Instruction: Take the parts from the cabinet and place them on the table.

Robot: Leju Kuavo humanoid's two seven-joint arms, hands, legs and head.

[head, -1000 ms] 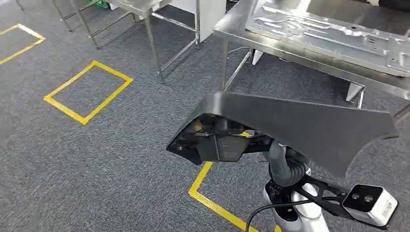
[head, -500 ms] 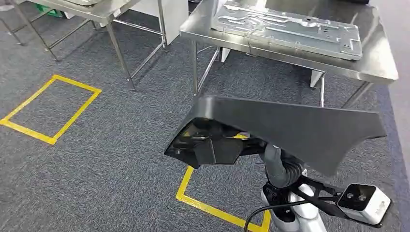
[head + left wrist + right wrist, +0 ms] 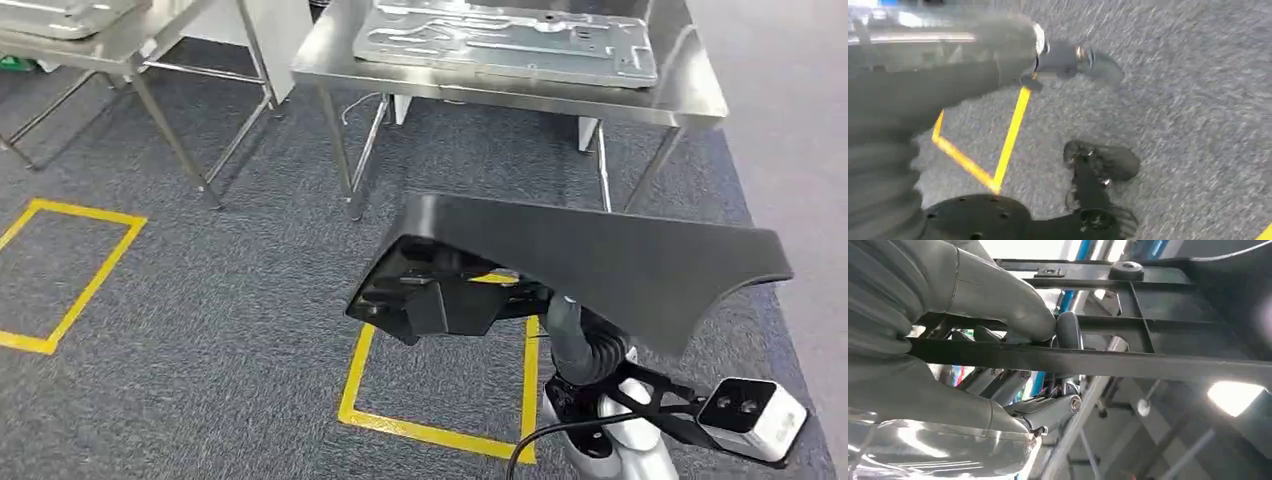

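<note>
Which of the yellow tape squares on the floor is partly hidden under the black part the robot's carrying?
The yellow square in the middle, directly below the black part; its far edge runs under the part. The other square at left lies fully uncovered.

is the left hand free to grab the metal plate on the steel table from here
Probably not yet. The metal plate lies on the steel table, across a stretch of carpet from the robot. The black part stretches between robot and table, and the left hand is near it; the hand is open and empty.

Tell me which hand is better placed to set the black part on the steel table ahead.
Right. The right hand already grips the black part; the steel table stands just ahead. The left hand is open and empty.
</note>
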